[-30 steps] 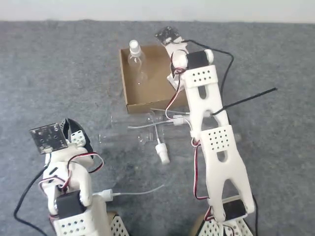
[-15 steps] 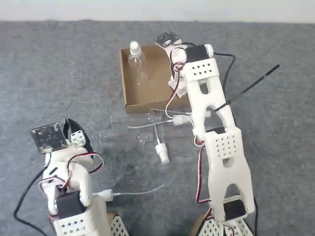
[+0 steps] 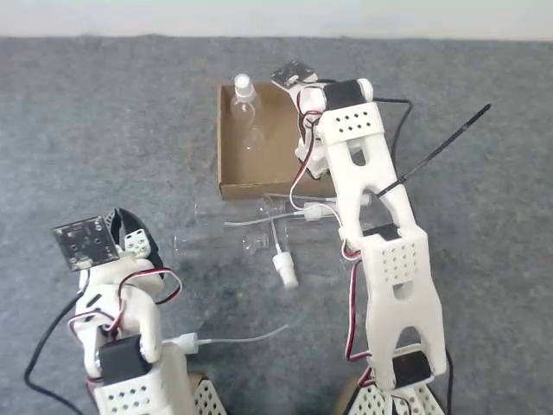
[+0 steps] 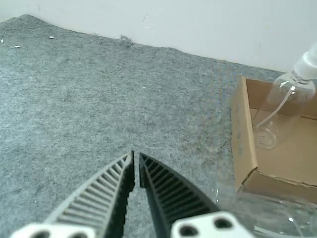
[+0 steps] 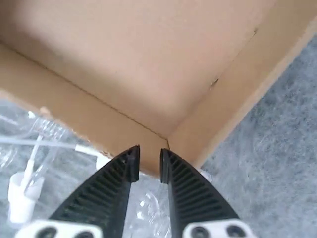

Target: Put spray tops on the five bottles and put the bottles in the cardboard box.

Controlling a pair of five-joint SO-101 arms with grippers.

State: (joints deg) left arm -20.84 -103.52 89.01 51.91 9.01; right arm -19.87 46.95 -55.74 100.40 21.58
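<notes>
The cardboard box lies at the back of the carpet, and one clear bottle with a white spray top stands in its far left corner. My right arm stretches over the box. My right gripper is open by a narrow gap, its tips at the box's near corner. Several clear bottles lie in front of the box, with loose spray tops among them. My left gripper is shut and empty, low over the carpet, facing the box and the standing bottle.
Another spray top with a long tube lies by my left arm's base. A black cable tie sticks out from the right arm. Grey carpet spreads open on the left, and a white wall bounds the far side.
The box, with the bottle in it, has slid slightly to the right. My right arm has drawn back a little. The left arm has kept still.
</notes>
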